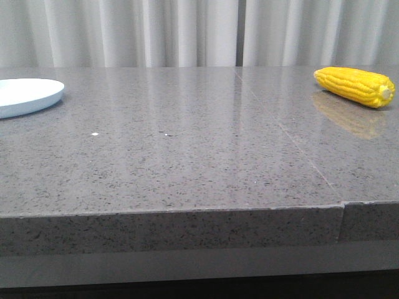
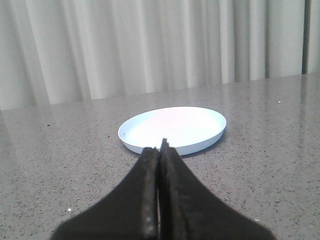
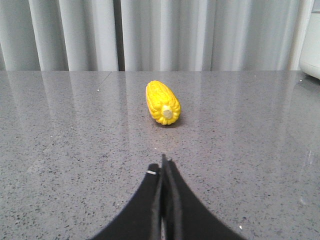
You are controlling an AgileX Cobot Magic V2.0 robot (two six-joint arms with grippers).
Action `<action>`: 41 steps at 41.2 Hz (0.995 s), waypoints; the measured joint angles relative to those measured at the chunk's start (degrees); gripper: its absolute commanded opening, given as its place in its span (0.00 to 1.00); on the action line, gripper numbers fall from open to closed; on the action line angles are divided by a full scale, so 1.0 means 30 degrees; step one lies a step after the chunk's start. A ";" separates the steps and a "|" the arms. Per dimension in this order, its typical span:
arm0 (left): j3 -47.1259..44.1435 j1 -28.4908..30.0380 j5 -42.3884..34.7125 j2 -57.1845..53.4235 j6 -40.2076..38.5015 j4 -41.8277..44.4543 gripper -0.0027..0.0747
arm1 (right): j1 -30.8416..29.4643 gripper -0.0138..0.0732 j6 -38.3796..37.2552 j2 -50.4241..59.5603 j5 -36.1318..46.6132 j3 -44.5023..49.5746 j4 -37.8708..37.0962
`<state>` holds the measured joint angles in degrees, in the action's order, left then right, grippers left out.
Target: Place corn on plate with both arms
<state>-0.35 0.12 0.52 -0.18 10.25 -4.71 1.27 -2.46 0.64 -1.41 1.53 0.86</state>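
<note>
Nothing is grasped yet: both grippers, left (image 2: 159,150) and right (image 3: 163,167), are pressed together. The corn (image 1: 354,86), well apart from the plate (image 1: 28,96), must be approached first.

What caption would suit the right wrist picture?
Shut right gripper faces a yellow corn cob lying on the speckled grey table, stub end toward the camera.

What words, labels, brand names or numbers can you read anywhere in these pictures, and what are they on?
None: no view shows any readable text.
The plate is plain, with no print or mark.
The corn carries no sticker or label.
The table and the curtain bear no writing.
Both shut grippers, left and right, show no markings.
</note>
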 measured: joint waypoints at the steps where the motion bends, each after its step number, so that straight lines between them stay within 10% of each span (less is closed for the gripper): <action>1: 0.0000 0.0000 0.0000 0.0000 0.0000 0.0000 0.01 | 0.0000 0.08 0.0000 0.0000 0.0000 0.0000 0.0000; 41: 0.0698 0.0000 -0.0423 0.0000 0.0000 -0.0289 0.01 | 0.0000 0.08 -0.0039 0.0000 0.0120 -0.1243 0.0000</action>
<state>1.74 0.12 -0.75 -0.18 10.25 -5.58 1.27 -2.57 0.64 -1.05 -2.20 0.86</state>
